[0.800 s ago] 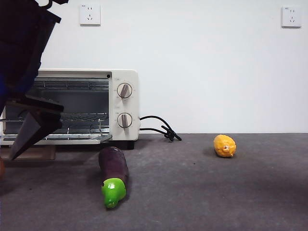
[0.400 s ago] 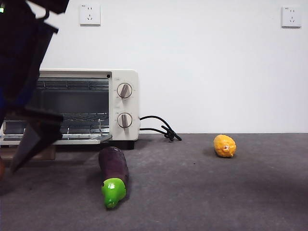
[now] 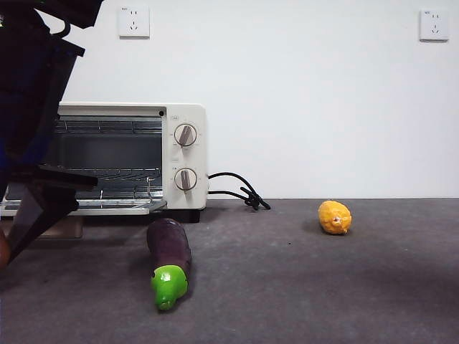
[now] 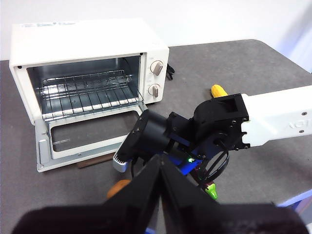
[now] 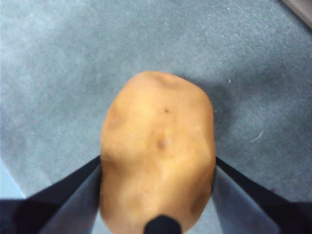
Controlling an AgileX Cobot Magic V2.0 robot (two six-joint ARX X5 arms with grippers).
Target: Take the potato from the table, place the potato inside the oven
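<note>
Dark grey table runs to a white wall. At the front view's left edge the potato is nearly cut off; smooth, tan, oval, it sits between the right gripper's closing jaws on the table. Left gripper jaws meet, empty; oven door down.

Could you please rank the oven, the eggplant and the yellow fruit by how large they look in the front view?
1. Oven, by far the largest, though the right gripper's arm covers part of it.
2. Eggplant, which lies nearer the camera, so its lead over the fruit may be overstated.
3. Yellow fruit, the smallest.
</note>
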